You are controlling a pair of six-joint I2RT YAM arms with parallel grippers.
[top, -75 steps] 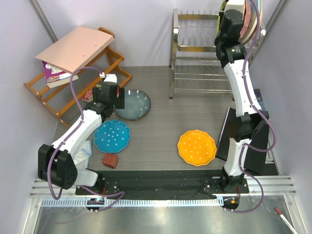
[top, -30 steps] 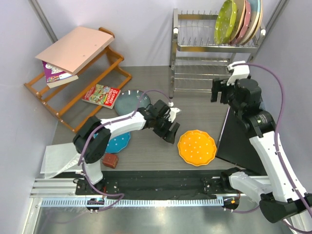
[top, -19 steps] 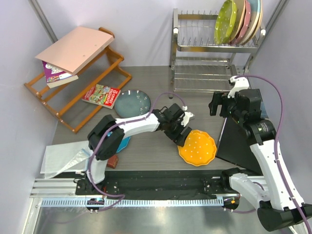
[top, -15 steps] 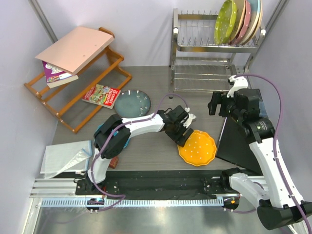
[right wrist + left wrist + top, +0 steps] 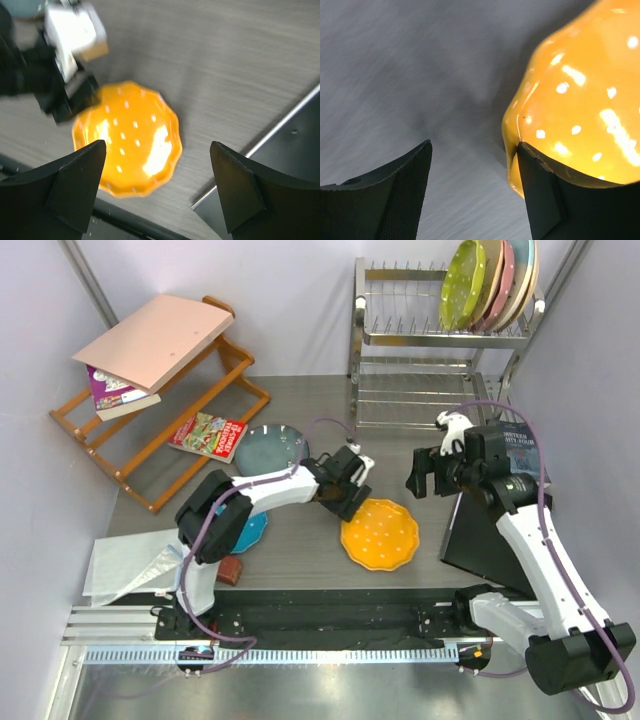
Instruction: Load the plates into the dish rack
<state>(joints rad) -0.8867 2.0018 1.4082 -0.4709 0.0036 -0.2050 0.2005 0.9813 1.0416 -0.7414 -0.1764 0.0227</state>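
Found the orange plate flat on the counter, well apart from the dish rack. Saw the left fingers spread open, one at that plate's scalloped rim, gripping nothing. Saw the right fingers wide open above the counter, near the plate's far side. Noted the green plate standing on the rack's top shelf.

Little lettering is legible; print on the red booklet and purple book is too small.
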